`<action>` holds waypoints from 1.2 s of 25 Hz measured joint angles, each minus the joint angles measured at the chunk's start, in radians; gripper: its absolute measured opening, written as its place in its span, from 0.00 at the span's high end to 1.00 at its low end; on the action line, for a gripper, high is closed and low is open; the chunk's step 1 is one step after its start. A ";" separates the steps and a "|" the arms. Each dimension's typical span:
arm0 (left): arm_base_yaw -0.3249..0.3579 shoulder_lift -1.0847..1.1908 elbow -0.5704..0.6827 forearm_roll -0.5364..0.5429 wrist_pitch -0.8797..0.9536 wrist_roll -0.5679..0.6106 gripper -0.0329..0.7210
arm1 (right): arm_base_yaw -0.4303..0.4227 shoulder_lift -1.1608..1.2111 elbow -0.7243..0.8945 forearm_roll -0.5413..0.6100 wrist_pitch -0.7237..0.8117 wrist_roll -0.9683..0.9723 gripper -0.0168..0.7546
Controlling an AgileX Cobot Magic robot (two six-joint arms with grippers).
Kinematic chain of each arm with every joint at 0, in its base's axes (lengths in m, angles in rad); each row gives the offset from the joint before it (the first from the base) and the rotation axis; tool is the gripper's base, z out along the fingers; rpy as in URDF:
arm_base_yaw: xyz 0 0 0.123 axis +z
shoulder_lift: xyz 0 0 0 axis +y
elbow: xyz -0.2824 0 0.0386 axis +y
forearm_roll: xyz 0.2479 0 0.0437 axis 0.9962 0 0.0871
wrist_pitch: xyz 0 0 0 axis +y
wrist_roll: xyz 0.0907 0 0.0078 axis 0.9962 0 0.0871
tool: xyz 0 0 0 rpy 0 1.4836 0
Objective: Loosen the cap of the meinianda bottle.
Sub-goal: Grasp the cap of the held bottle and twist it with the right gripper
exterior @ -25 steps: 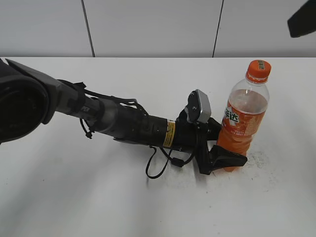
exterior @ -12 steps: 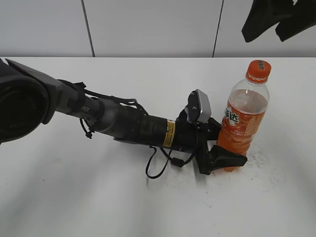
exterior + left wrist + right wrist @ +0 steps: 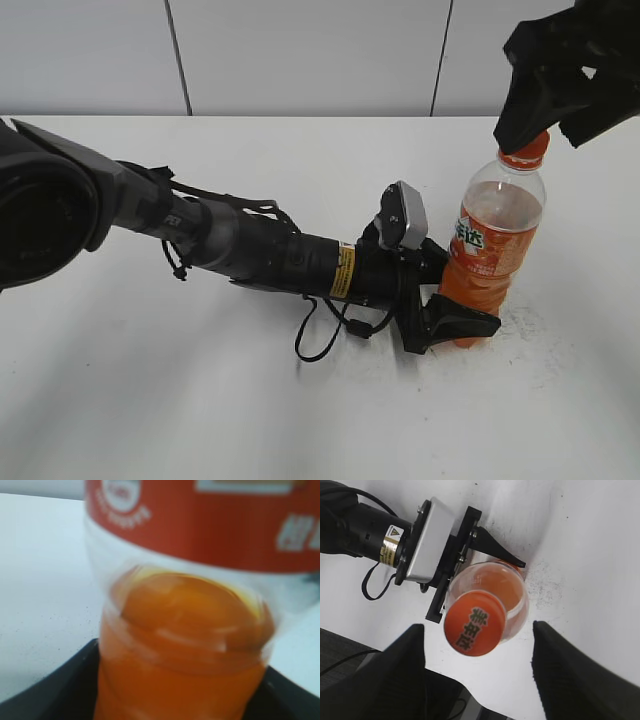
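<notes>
The meinianda bottle (image 3: 492, 245) stands upright on the white table, with orange drink and an orange label. My left gripper (image 3: 455, 312) is shut on its lower body; the left wrist view is filled by the bottle (image 3: 185, 630) between the black jaws. The orange cap (image 3: 528, 150) is partly covered by my right gripper (image 3: 548, 118), which hangs just above it. In the right wrist view the cap (image 3: 474, 622) sits between and slightly ahead of the two wide-open black fingers (image 3: 477, 665), not touched by them.
The left arm (image 3: 250, 250) lies low across the table from the left, with a looped black cable (image 3: 320, 335). The white table (image 3: 200, 400) ends at a grey panelled wall (image 3: 300, 50) behind.
The right gripper has come down from the top right corner to just above the cap. The left gripper and bottle have not moved.
</notes>
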 joint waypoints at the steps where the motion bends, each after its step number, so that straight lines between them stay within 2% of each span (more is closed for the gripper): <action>1: 0.000 0.000 0.000 0.000 0.000 0.000 0.23 | 0.000 0.000 0.000 0.000 0.000 0.003 0.34; 13: 0.000 0.000 0.000 0.001 0.000 0.000 0.23 | 0.000 0.033 0.001 0.009 -0.022 0.054 0.35; 18: 0.000 0.000 0.000 0.001 0.000 0.000 0.23 | 0.000 0.033 0.001 0.011 -0.030 0.054 0.50; 20: 0.000 0.000 0.000 0.001 0.000 0.000 0.23 | 0.000 0.033 0.001 0.012 -0.030 0.050 0.62; 26: 0.000 0.000 0.000 0.004 0.000 0.001 0.23 | 0.000 0.033 0.001 0.014 -0.017 -0.016 0.63; 30: 0.000 0.000 0.000 0.007 0.000 0.004 0.23 | 0.000 0.033 0.001 0.017 -0.015 -0.204 0.63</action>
